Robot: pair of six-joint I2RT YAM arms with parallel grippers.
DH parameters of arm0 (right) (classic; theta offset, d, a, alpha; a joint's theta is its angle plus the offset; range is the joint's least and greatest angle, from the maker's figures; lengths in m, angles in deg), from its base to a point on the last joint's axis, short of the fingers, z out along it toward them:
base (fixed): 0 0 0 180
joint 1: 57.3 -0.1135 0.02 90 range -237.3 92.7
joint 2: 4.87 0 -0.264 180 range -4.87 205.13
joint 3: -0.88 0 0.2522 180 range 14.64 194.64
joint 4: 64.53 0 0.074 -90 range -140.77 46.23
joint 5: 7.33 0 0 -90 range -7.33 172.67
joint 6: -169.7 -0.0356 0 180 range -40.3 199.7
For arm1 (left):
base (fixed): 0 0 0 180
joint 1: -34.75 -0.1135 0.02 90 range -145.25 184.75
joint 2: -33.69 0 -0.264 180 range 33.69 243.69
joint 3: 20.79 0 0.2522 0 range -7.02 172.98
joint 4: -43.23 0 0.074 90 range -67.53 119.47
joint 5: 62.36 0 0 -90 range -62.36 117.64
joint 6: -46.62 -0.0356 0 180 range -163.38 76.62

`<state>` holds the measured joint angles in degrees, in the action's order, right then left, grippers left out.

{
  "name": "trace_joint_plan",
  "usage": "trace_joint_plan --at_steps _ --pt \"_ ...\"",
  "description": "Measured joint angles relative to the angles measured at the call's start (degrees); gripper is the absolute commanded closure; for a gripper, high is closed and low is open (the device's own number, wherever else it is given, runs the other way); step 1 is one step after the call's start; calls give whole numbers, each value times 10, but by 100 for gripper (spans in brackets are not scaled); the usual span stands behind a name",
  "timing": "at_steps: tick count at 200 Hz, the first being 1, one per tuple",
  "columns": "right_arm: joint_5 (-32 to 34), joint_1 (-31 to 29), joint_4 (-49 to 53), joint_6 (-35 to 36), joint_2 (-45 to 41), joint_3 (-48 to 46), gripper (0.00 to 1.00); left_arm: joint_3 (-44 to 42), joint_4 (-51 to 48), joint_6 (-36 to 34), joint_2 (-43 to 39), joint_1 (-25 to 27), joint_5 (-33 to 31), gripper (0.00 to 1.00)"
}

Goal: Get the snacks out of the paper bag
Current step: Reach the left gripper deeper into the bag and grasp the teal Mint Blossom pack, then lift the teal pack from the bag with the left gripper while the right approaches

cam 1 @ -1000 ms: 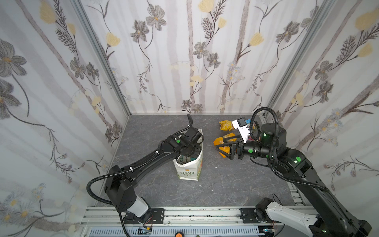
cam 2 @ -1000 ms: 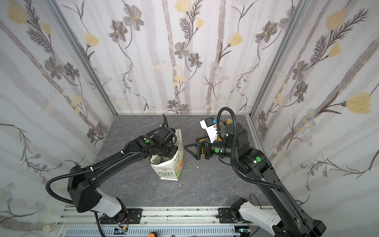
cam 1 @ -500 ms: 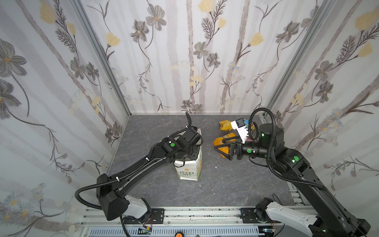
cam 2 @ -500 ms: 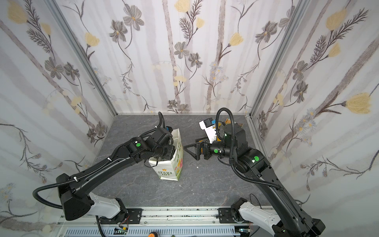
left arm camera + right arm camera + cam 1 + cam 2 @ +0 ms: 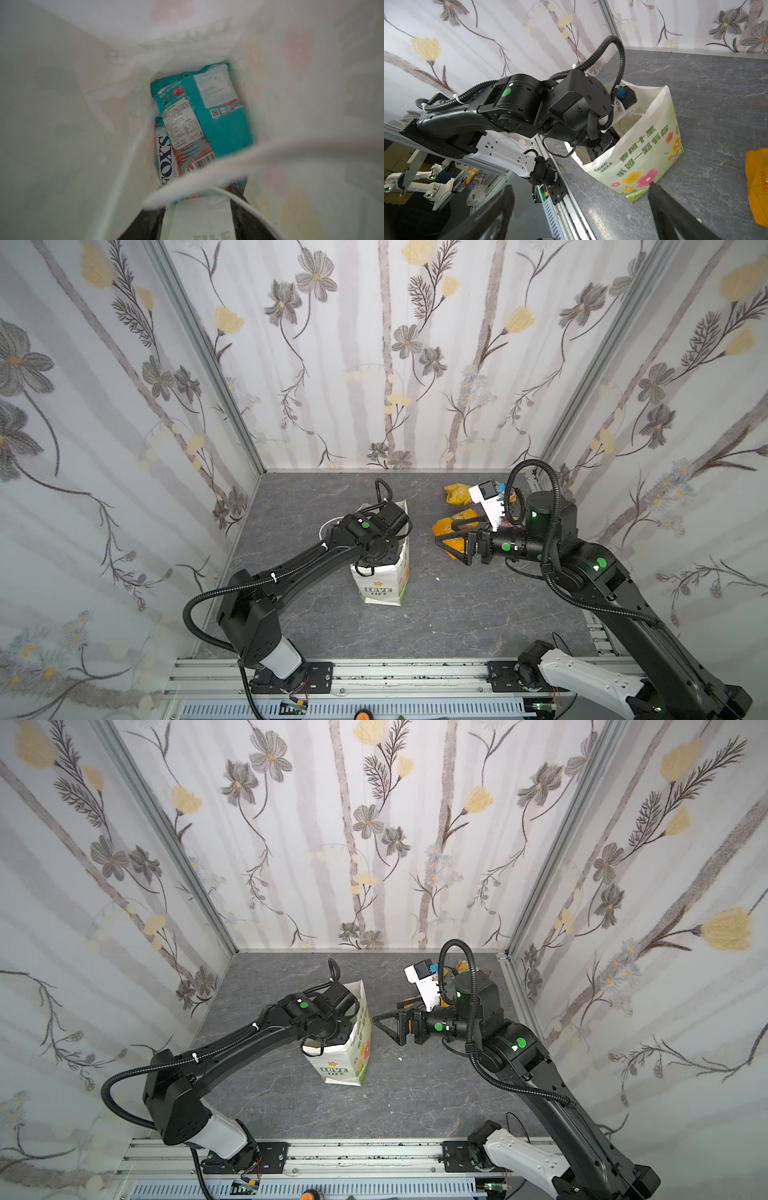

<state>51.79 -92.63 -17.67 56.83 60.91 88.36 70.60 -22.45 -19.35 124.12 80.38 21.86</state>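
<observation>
The white paper bag (image 5: 380,587) (image 5: 345,1060) (image 5: 643,158) stands upright mid-table. My left arm's wrist (image 5: 374,531) reaches into its mouth, so the left gripper is hidden in both top views. In the left wrist view the left gripper (image 5: 195,207) is open inside the bag, its fingers (image 5: 143,224) apart against the paper wall. Below it lie two snacks: a teal packet (image 5: 220,124) and a FOX'S packet (image 5: 166,158). A white cord handle (image 5: 249,209) crosses one finger. My right gripper (image 5: 444,534) (image 5: 388,1013) (image 5: 580,185) hangs open and empty to the right of the bag.
A yellow packet (image 5: 457,493) and an orange-yellow packet (image 5: 451,531) (image 5: 758,187) lie on the grey table at the back right, partly behind the right arm. Flowered walls close in three sides. A metal rail (image 5: 395,672) runs along the front edge.
The left arm's elbow swung toward the front left and came back, its wrist staying at the bag's mouth. The right arm and the bag have barely moved.
</observation>
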Motion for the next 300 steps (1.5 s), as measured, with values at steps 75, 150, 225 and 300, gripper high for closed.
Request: trace_joint_plan --at_steps 75,150,225,300 --pt "9 0 1 0 -1 -10 1 -54 94 -15 39 -19 36 7" --pt "9 0 2 5 0 -16 1 -127 185 -10 83 -20 47 6" --pt "17 0 5 5 5 -23 1 -162 264 10 97 -21 45 63" --pt "57 -4 0 -5 21 -52 1 -161 232 19 53 -21 61 100"
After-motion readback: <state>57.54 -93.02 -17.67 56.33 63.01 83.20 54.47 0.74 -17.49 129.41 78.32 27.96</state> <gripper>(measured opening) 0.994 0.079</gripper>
